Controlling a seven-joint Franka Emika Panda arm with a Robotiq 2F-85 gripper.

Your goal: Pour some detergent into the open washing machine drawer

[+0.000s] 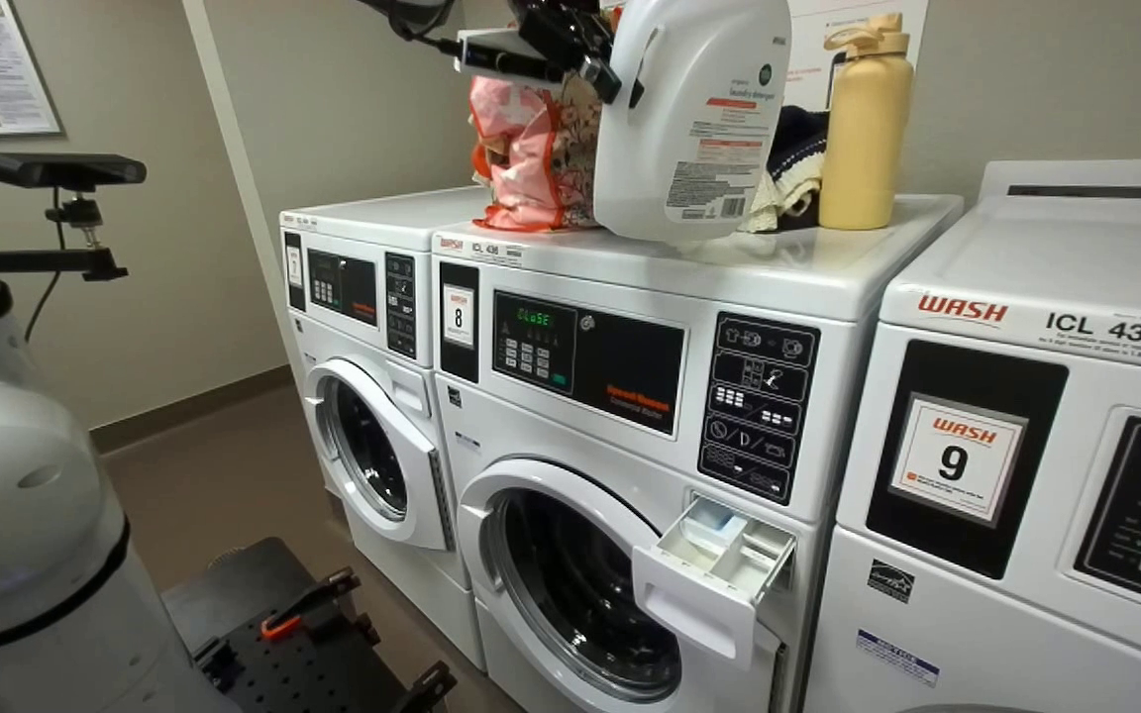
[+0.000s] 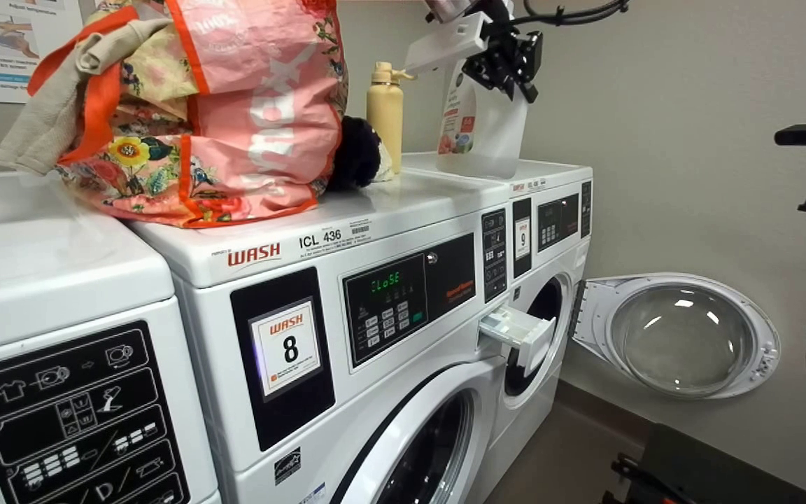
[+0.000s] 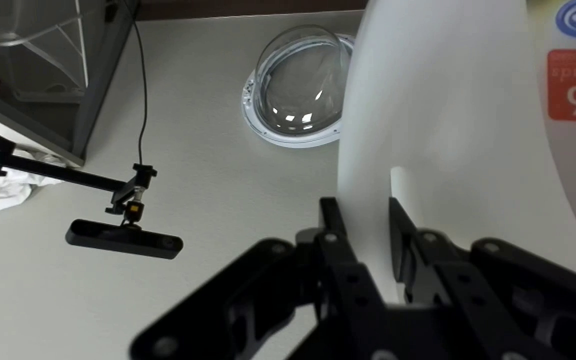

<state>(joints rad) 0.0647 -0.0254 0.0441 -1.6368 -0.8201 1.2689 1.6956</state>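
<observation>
The detergent jug (image 1: 694, 114) is held roughly upright, higher than the washing machine drawer (image 1: 696, 602), the gripper (image 3: 363, 207) clamped on its moulded handle (image 3: 372, 240). The plastic looks smooth and fairly stiff, so it may slide or twist in so narrow a pinch, and whatever is inside should make it heavy and prone to slosh; the middle of that handle seems the right hold

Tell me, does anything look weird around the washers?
A little: the door of washer 9 hangs wide open, though the pulled-out drawer is on washer 8. Also, pale cloth dangles outside the bag, which looks messy.
</observation>
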